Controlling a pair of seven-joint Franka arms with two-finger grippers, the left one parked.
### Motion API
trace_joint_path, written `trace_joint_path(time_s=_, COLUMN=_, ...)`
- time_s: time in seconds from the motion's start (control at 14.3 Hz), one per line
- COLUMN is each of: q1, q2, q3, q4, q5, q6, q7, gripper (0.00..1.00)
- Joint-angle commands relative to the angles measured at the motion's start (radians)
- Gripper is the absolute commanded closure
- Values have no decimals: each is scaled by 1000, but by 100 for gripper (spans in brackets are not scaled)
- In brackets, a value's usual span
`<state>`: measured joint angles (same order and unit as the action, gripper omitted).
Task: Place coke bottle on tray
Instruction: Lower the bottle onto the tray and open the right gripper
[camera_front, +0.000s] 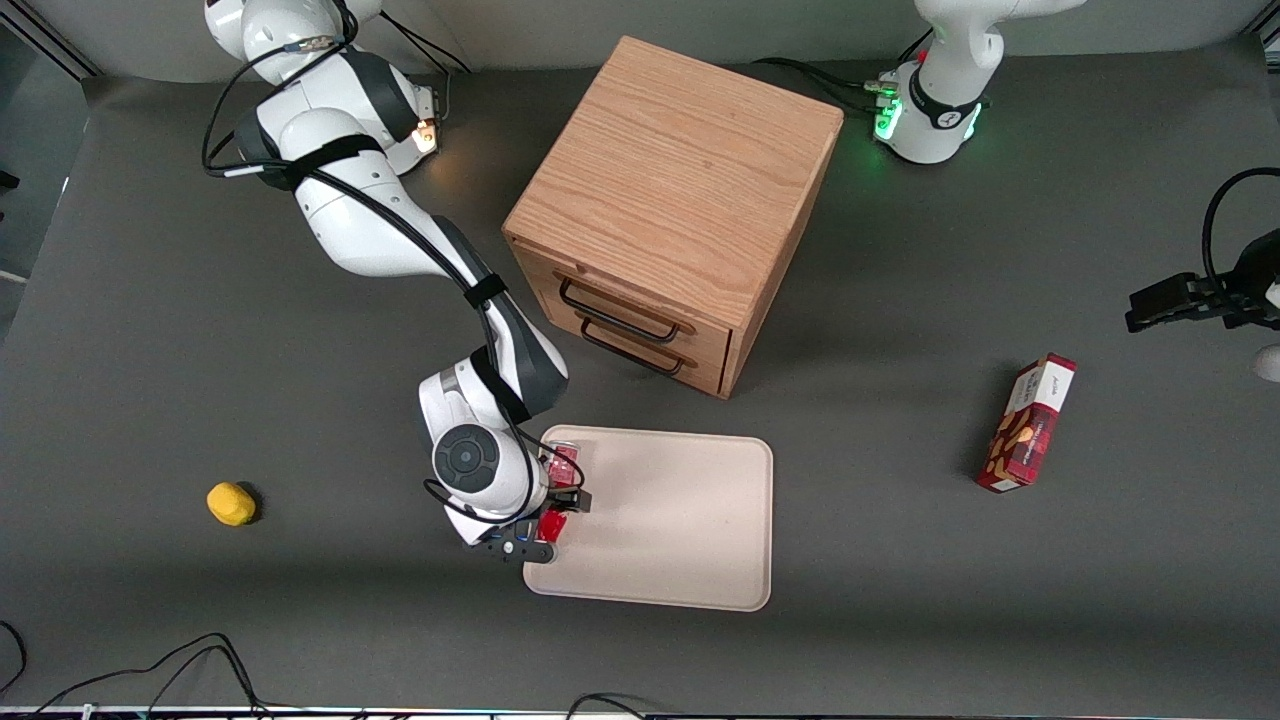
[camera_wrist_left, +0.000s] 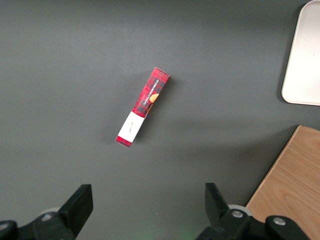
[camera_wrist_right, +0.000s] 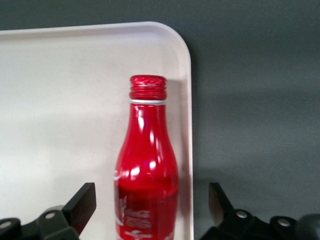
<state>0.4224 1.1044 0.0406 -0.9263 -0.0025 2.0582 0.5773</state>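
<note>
The coke bottle (camera_wrist_right: 146, 175) lay flat on the tray (camera_front: 680, 520), close to its rim at the working arm's end. Its long side ran along that rim, cap away from the wooden drawer cabinet (camera_front: 670, 210). The gripper (camera_front: 556, 510) hung over it with fingers wide apart, not holding it.

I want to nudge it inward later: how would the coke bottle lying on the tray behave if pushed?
The coke bottle lies between the open fingers of the gripper, close to the tray rim. Round-bodied, it would probably roll sideways. Its glossy surface looks slippery. It looks stiff, likely metal.
</note>
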Motion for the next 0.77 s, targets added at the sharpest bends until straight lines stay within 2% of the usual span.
trace_joint_path(time_s=0.0, q1=12, q2=14, q3=-15, q4=32, q5=-5, q6=-7, q7=-8, gripper=0)
trace_joint_path(time_s=0.7, q1=9, q2=6, q3=-15, q4=31, q5=-5, q6=-16, q7=-5, gripper=0)
